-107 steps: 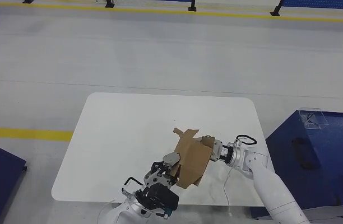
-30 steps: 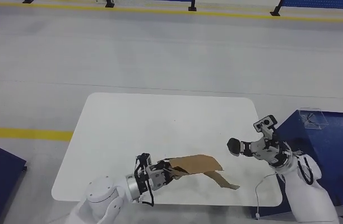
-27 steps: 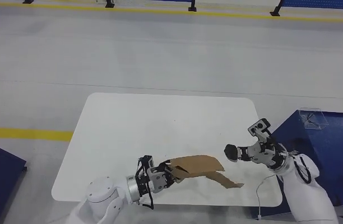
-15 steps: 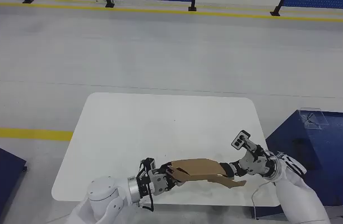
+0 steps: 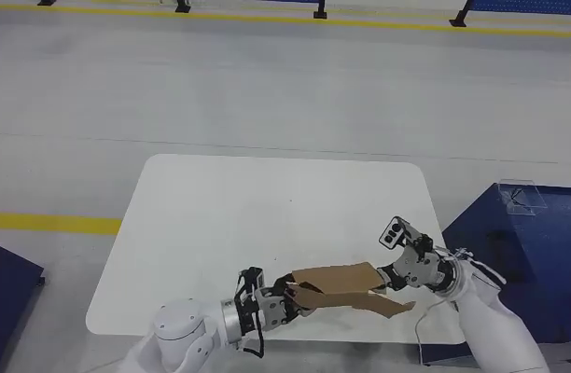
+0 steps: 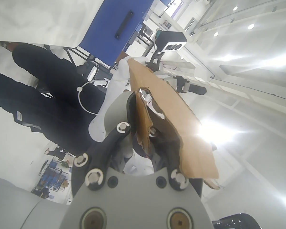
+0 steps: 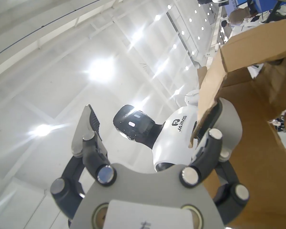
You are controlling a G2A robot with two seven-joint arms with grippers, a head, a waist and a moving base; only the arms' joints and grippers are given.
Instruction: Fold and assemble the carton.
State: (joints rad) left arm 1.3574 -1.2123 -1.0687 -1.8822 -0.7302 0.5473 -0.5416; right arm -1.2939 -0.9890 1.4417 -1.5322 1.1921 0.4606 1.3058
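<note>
Since a second ago the right claw (image 5: 390,278) is staying over the table close to the carton's end, and the carton's body is staying in the left claw.

From above, we are seeing the left claw (image 5: 284,303) gripping one end of the brown carton near the front rim of the white table (image 5: 174,233). The carton is stretching from that claw across to the right claw, which is touching its other end. Beyond the right claw a blue cabinet (image 5: 509,252) is standing just off the table, and a yellow line (image 5: 43,222) is running across the grey floor.

At the left wrist, we are watching the left claw (image 6: 143,106) pinching tight on a torn edge of the carton (image 6: 171,115). The board is running away from the fingers (image 6: 116,113) toward the right claw (image 6: 190,88). The blue cabinet (image 6: 124,24) is showing behind in a bright hall.

At the right wrist, the right claw (image 7: 152,120) is standing wide apart and clamping nothing. One finger (image 7: 88,125) is hanging free in the air, and the other is lying against the edge of the carton (image 7: 252,125). Ceiling lights (image 7: 100,70) are shining overhead.
</note>
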